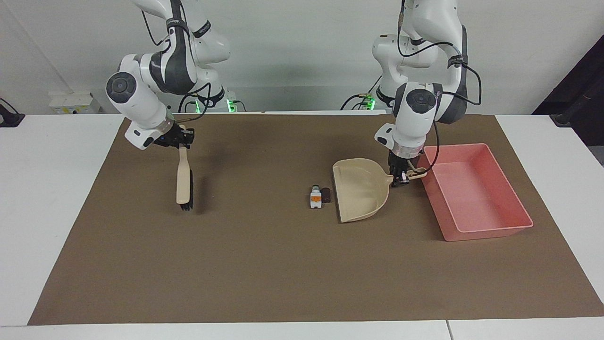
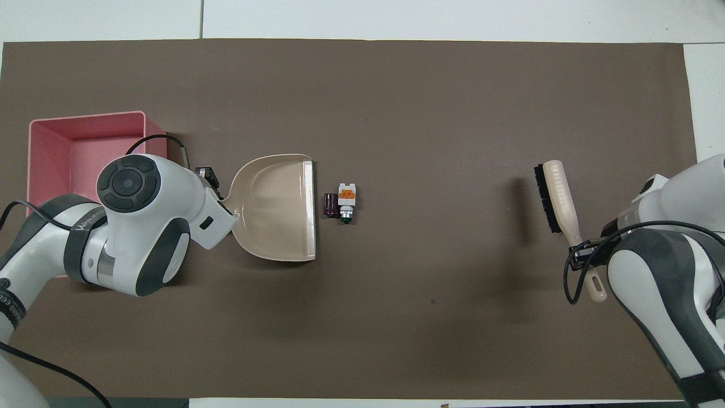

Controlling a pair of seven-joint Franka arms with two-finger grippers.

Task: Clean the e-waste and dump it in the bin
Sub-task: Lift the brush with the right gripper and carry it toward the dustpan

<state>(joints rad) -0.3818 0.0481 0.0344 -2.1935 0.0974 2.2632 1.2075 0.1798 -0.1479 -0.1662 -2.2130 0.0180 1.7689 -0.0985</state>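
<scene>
A brown mat (image 1: 264,264) covers most of the white table (image 1: 42,189), and everything else rests on or hangs over it. The bin (image 1: 474,191), a pink rectangular tray with a raised rim, sits on the mat at the left arm's end of the table; its interior shows nothing inside. Just beside the bin, toward the table's middle, the beige dustpan (image 1: 361,191) is tilted, its straight open edge down toward the mat and facing the e-waste, its handle raised. The left gripper (image 1: 402,177) is clamped on that handle, between the pan and the bin's rim. At the right arm's end of the table, the brush (image 1: 183,182), with a beige handle and black bristles, hangs clear of the mat and casts a shadow beside it, bristle end lowest and slightly tilted. The right gripper (image 1: 181,140) is clamped on the upper end of the brush handle; in the overhead view the handle's tip with its hanging slot (image 2: 595,286) protrudes past the fingers. The e-waste consists of 2 small pieces lying on the mat near the table's middle, touching each other: the dark brown-black piece (image 1: 325,194) lies just beside the dustpan's open edge, and the white piece with an orange mark (image 1: 315,197) lies on its side away from the pan. Both pieces are well apart from the brush.
</scene>
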